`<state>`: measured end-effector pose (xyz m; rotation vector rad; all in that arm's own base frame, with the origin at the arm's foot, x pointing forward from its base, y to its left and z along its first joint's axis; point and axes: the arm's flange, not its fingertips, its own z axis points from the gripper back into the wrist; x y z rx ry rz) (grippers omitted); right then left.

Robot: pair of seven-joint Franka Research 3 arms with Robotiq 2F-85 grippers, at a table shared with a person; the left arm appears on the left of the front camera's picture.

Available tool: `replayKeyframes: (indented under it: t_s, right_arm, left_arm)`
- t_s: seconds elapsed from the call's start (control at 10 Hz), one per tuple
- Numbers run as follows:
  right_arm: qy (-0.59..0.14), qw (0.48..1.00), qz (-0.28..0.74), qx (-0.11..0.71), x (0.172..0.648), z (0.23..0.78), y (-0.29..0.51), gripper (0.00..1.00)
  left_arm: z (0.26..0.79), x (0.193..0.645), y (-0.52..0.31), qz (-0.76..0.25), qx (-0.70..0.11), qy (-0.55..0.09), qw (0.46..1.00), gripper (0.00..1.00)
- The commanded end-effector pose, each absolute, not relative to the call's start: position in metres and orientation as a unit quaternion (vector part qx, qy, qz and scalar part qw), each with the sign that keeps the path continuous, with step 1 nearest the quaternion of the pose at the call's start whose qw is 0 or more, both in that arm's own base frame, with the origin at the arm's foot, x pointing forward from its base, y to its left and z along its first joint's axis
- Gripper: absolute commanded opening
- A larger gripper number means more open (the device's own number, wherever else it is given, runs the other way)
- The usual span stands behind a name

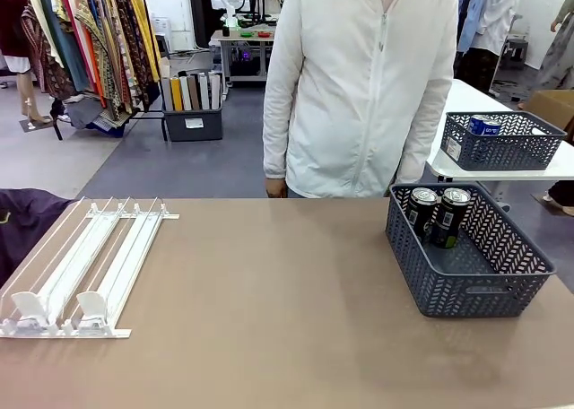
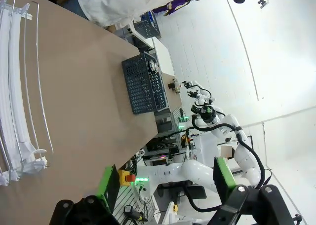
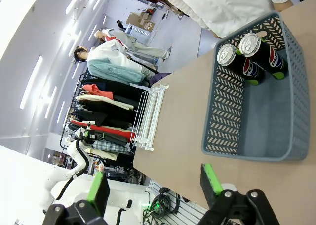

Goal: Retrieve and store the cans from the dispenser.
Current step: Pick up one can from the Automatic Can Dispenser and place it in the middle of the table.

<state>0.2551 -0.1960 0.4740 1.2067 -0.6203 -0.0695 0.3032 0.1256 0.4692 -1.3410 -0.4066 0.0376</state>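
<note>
Two cans [image 1: 437, 214] stand in the basket's [image 1: 475, 292] far corner, the dispenser [image 1: 85, 270] lies bare, both grippers [image 2: 163, 185] [image 3: 153, 183] gape wide.

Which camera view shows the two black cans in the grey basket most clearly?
The right wrist view: the two black cans are large, their logos readable. The front view shows them smaller, upright in the basket's far corner. The left wrist view shows just their tops.

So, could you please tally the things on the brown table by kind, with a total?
Black Pepsi cans: 2, standing upright in the far-left corner of the basket
Dark grey mesh basket: 1
White dispenser rack: 1, no cans in its lanes
Total: 4
</note>
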Motion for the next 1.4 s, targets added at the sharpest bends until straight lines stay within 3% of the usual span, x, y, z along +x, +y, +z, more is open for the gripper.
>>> replayKeyframes:
  t_s: [0.0, 1.3]
  right_arm:
    - [-0.301, 0.769, -0.026, 0.563, 0.2581, 0.4766, -0.1954, 1.0]
    - [-0.301, 0.769, -0.026, 0.563, 0.2581, 0.4766, -0.1954, 1.0]
  left_arm:
    - [0.4711, 0.304, 0.1236, 0.017, -0.624, -0.194, 0.757, 1.0]
    - [0.4711, 0.304, 0.1236, 0.017, -0.624, -0.194, 0.757, 1.0]
